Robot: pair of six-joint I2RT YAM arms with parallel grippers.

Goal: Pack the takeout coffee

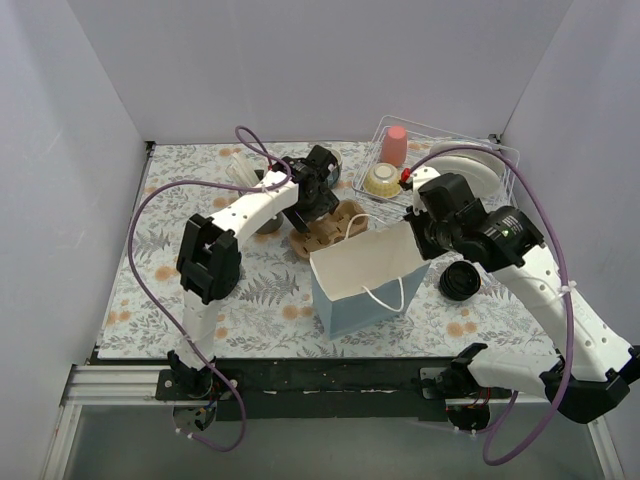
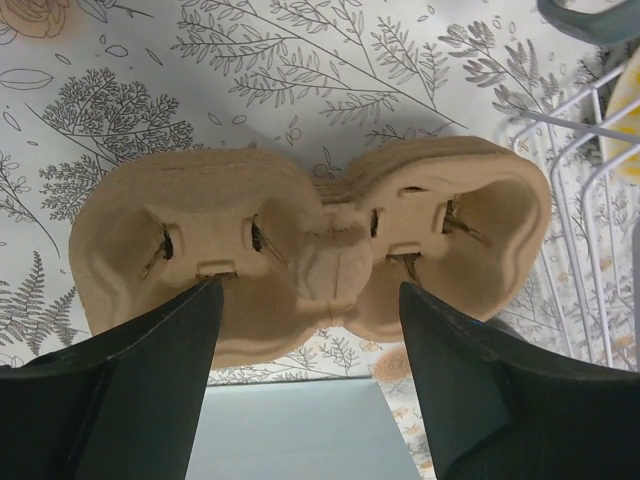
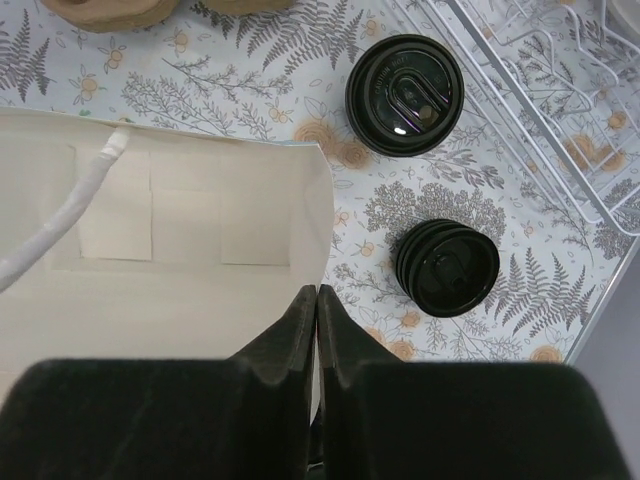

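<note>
One takeout coffee (image 3: 404,95), a black cup with a black lid, stands upright on the floral cloth just beyond the bag's right corner. A ribbed black stack that looks like lids (image 3: 447,267) (image 1: 460,280) lies near it. My right gripper (image 3: 317,292) (image 1: 413,235) is shut on the right rim of the pale blue paper bag (image 1: 365,280) (image 3: 180,260), which stands open with nothing showing inside. My left gripper (image 2: 310,283) (image 1: 318,200) is open, its tips over the near edge of a brown pulp cup carrier (image 2: 320,240) (image 1: 325,228) with no cups in it.
A wire dish rack (image 1: 500,160) at the back right holds a pink cup (image 1: 394,145), a bowl (image 1: 380,180) and a white plate (image 1: 478,170). Its wires (image 3: 540,110) run close to the coffee. The cloth's right edge (image 3: 600,300) is near the lids.
</note>
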